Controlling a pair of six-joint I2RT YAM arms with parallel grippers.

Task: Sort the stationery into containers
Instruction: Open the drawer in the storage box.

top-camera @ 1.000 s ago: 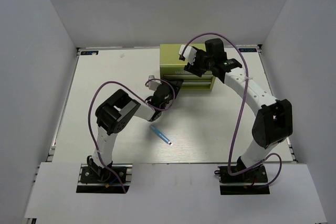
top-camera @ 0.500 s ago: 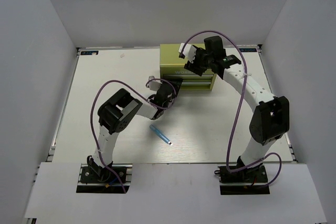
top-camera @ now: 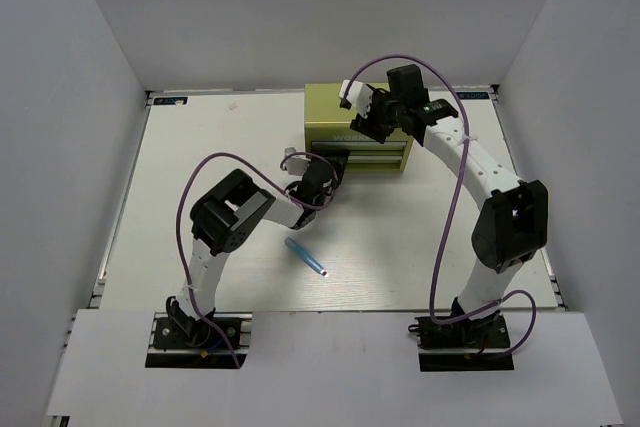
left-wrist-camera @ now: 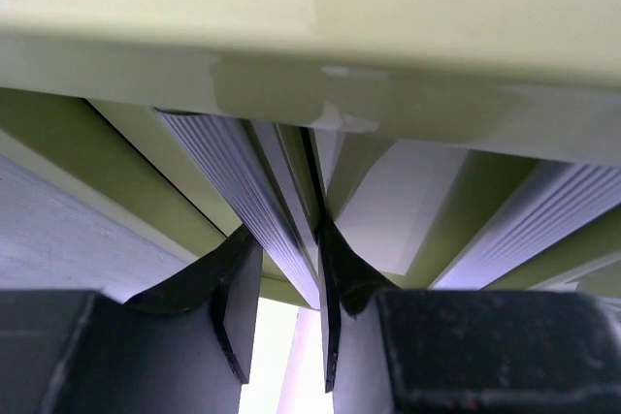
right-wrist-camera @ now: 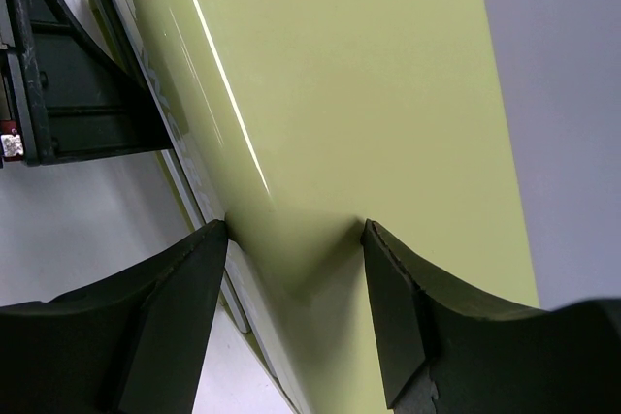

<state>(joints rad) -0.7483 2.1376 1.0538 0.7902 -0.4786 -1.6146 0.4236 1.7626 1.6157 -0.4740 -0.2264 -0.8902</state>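
Left gripper (left-wrist-camera: 284, 269): jaws narrow, one on each side of the ribbed grey drawer handle (left-wrist-camera: 238, 176) and pressed against it, at the left end of the chest's front.
Right gripper (right-wrist-camera: 294, 239): jaws wide, holding nothing. The tips are down at the chest's top panel near its front edge; contact cannot be told.
Lime-green chest (top-camera: 328, 112): stands at the far side of the table, right of centre, with its front facing the arm bases.
Blue marker pen (top-camera: 306, 256): lies flat and slantwise on the table, well apart from the chest, just beside the left arm's wrist and touching nothing.
Edges: the chest's back sits close to the far table edge. The right arm arches from its base up the right side and over the chest's top.
Open room: the broadest stretch of table lies between the pen and the right arm. A narrower one lies left of the left arm, running to the wall.
Surface: white matt table (top-camera: 190, 147) with faint lengthwise lines.
Room: pale grey walls (top-camera: 70, 97) on the left, far and right sides.
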